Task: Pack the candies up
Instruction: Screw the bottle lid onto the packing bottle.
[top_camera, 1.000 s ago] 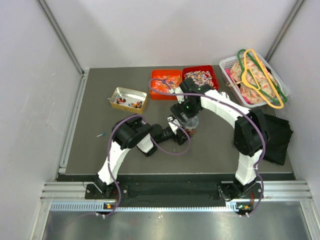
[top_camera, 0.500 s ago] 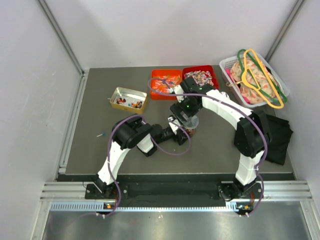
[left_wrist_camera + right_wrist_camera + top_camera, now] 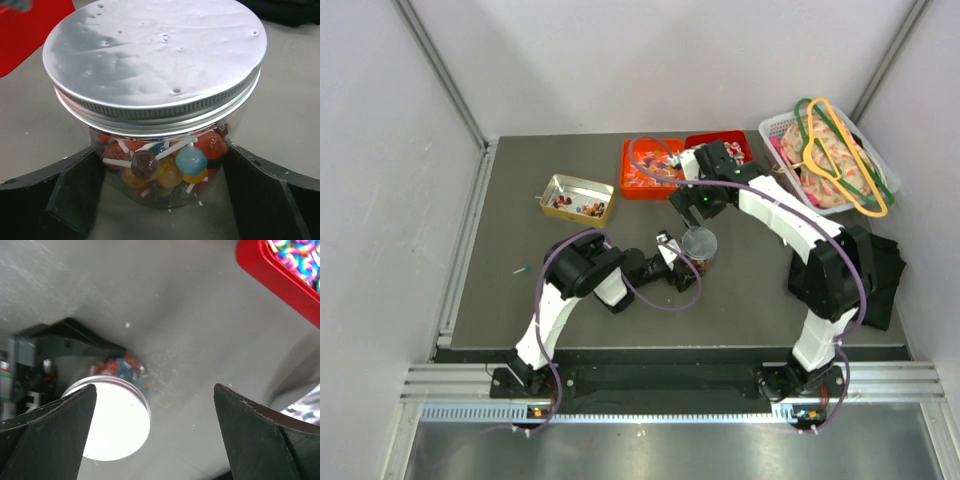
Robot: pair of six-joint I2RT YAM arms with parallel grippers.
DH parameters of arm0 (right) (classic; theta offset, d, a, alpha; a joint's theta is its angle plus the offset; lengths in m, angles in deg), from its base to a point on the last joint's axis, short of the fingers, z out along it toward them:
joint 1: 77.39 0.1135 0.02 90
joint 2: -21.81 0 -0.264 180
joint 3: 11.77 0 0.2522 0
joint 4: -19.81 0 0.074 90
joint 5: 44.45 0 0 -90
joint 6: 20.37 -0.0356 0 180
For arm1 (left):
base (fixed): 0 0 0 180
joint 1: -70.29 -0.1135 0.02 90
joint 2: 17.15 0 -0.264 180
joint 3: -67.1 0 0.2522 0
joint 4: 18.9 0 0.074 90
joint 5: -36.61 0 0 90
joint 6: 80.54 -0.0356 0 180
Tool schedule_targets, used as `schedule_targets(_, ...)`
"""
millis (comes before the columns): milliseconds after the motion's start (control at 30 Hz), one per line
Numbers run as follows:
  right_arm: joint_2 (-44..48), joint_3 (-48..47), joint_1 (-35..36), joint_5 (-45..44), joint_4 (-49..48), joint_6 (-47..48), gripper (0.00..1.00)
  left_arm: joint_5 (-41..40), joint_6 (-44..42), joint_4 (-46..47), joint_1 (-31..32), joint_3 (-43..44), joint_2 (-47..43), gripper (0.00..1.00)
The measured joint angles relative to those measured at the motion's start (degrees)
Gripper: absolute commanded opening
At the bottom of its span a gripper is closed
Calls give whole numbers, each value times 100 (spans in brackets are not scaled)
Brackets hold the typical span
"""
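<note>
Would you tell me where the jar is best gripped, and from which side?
Grip the jar by its clear wall under the lid, coming in level from the side: it stands upright, and the wider lid overhangs, likely stopping any slip.
</note>
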Motion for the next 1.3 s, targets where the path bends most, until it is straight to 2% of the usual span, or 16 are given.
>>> schedule_targets(200,140,90,-111,22,247,219,99,-4,35,0,26,-17,0,99)
schedule_targets(533,649,957,-109,184,400,472,99,-57,35,28,74,-44,-2,99)
schedule_targets(900,826,1300,-109,227,-133,479,99,-205,31,70,118,-142,-37,99)
schedule_targets(1300,903,1478,-109,249,-424,426,99,-229,-39,-168,131,-765,-566,99)
